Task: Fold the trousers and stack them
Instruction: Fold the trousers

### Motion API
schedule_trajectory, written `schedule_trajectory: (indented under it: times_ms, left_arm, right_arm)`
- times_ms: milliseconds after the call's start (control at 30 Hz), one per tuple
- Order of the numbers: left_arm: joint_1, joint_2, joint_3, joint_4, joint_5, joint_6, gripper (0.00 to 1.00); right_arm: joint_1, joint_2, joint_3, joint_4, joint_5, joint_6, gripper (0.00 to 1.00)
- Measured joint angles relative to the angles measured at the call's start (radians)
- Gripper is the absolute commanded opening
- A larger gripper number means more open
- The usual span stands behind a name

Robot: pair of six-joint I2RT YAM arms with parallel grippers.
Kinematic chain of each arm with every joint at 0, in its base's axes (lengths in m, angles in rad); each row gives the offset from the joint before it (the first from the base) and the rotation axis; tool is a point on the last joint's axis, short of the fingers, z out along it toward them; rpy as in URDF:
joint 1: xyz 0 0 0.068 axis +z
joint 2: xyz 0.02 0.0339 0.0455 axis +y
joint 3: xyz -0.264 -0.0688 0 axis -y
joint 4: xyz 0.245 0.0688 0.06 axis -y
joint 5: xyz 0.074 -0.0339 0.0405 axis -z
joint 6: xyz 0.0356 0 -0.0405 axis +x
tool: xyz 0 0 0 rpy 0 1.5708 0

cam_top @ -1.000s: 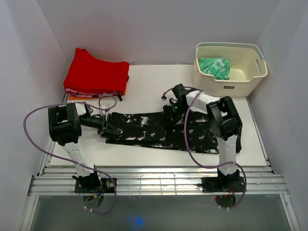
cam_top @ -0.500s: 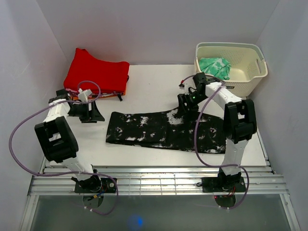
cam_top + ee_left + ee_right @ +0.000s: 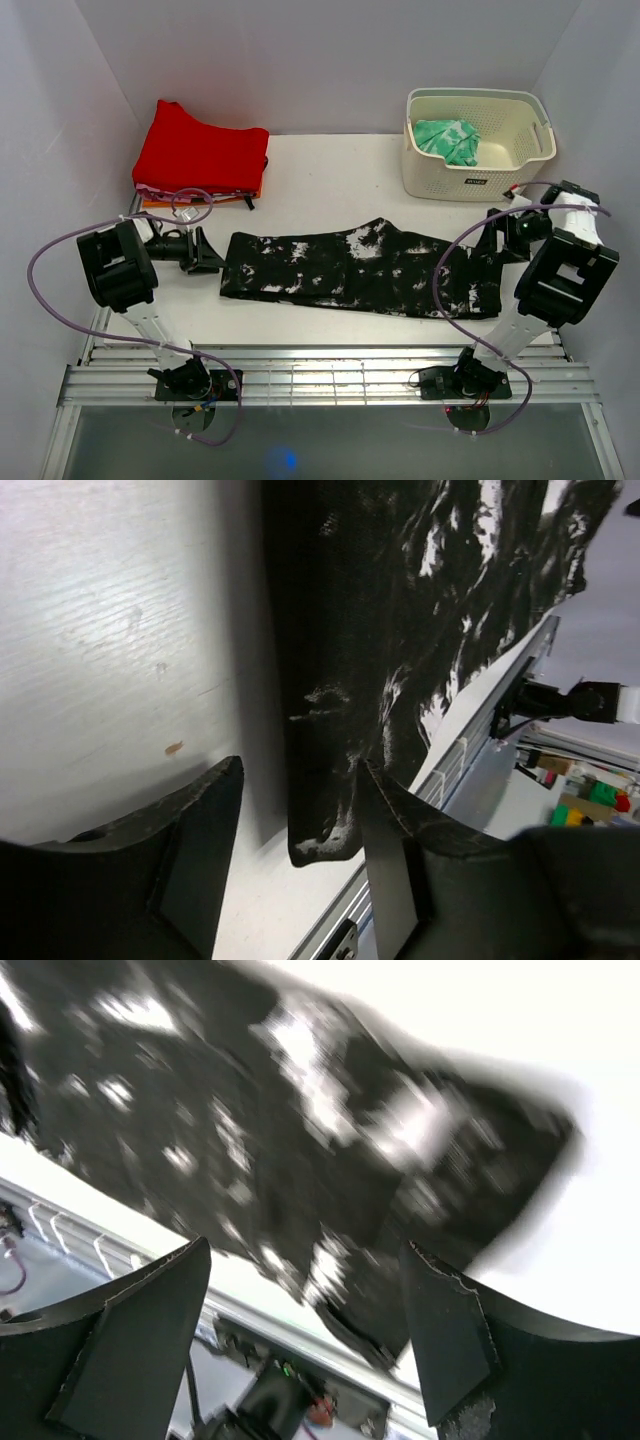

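The black trousers (image 3: 360, 270) with white splatter lie stretched flat across the table, left to right. My left gripper (image 3: 208, 257) sits low at their left end. In the left wrist view it (image 3: 300, 770) is open, with the trousers (image 3: 400, 610) reaching in so that one cloth corner lies between the fingers, against the right one (image 3: 390, 860). My right gripper (image 3: 493, 233) hovers at the trousers' right end. The right wrist view is blurred and shows it (image 3: 305, 1248) open, with the trousers (image 3: 250, 1130) beyond and nothing held.
A folded red garment (image 3: 200, 155) tops a pile at the back left. A cream basket (image 3: 478, 182) at the back right holds a green patterned cloth (image 3: 447, 140). An aluminium rail (image 3: 320, 375) runs along the near edge, and white walls close in the sides.
My right gripper swept from the trousers' middle to their right end and opened. My left gripper swung away towards the red pile, then came back to the left end.
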State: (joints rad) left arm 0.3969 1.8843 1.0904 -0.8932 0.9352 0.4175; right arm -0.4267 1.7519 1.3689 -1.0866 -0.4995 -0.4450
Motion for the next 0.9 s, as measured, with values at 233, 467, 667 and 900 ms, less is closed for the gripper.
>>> schedule_trajectory:
  times_ms: [233,467,667,900]
  left_arm:
    - [-0.002,0.086,-0.011,0.034,0.102,-0.002,0.51]
    - [-0.002,0.119,-0.015,0.068,0.179,-0.027,0.4]
    - [-0.002,0.138,-0.016,0.078,0.232,-0.046,0.0]
    - [0.039,0.075,0.01,0.01,0.218,-0.062,0.0]
  right_arm:
    - [-0.195,0.049,-0.093,-0.084,0.0,-0.143,0.81]
    - [-0.196,0.103,-0.157,-0.086,-0.03,-0.182,0.81]
    - [-0.195,0.111,-0.192,-0.059,-0.031,-0.184,0.81]
    - [-0.195,0.129,-0.192,-0.058,-0.081,-0.182,0.82]
